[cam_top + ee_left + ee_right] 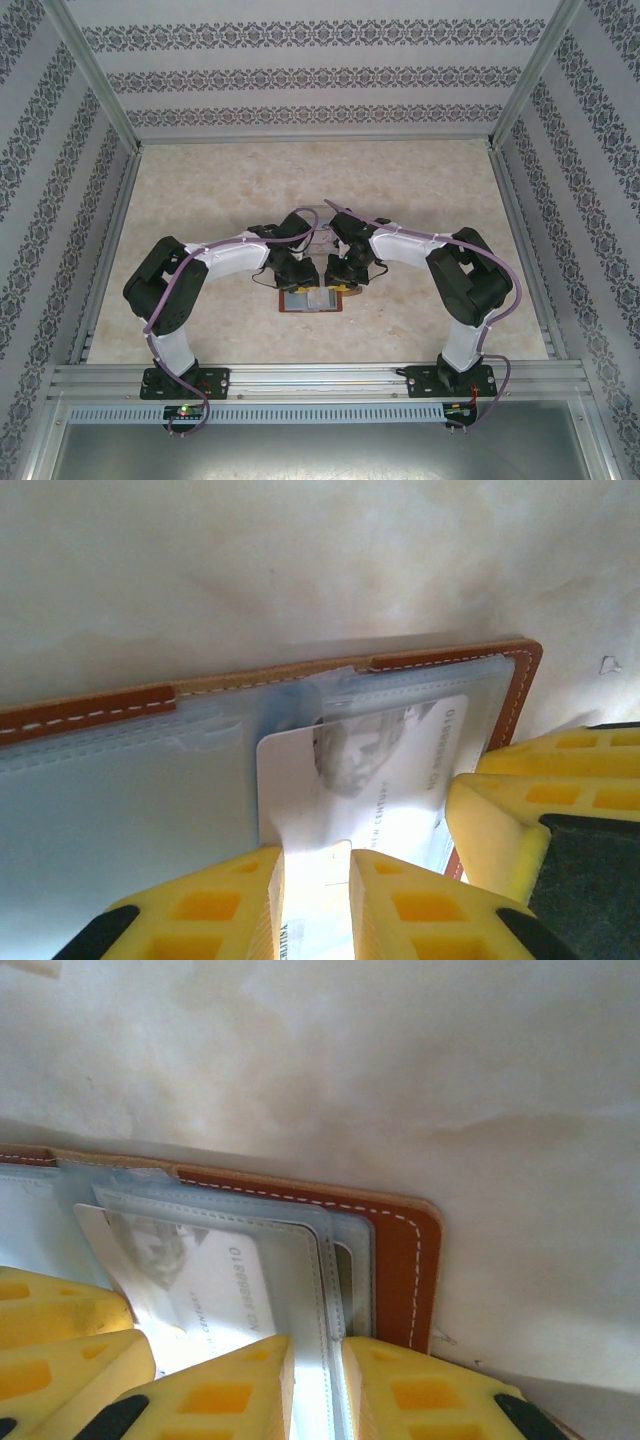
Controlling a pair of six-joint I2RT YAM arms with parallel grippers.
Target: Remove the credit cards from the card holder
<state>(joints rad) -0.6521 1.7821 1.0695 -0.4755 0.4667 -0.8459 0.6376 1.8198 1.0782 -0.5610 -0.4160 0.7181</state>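
Card holder (pixel 310 299) is lying open and flat on the desk (pixel 200 190), a little toward 6 o'clock from desk centre; both arms are reaching in from 6 o'clock and meeting over it, left jaws at its 11 o'clock, right jaws at its 1 o'clock.

Left wrist view: one credit card (pixel 385 770), white with grey print and digits, is sticking partway out of a clear pocket toward 6 o'clock; its lower edge is sitting between the left yellow fingers (pixel 235 915); left jaws are part open around that credit card. Brown stitched edge (pixel 95 708) of the holder is running along 12 o'clock and down the 3 o'clock side. Right arm's fingers (pixel 500 820) are coming in at 4 o'clock, touching that edge.

Right wrist view: right jaws are pinching the clear pocket leaf (pixel 318 1300) of the card holder, fingers either side of its stitched edge, gap narrow. The card is lying tilted under the clear leaves at 8 o'clock; the left arm's fingers (pixel 60 1320) are crowding in at 8 o'clock just beside it. Other cards: cannot tell.
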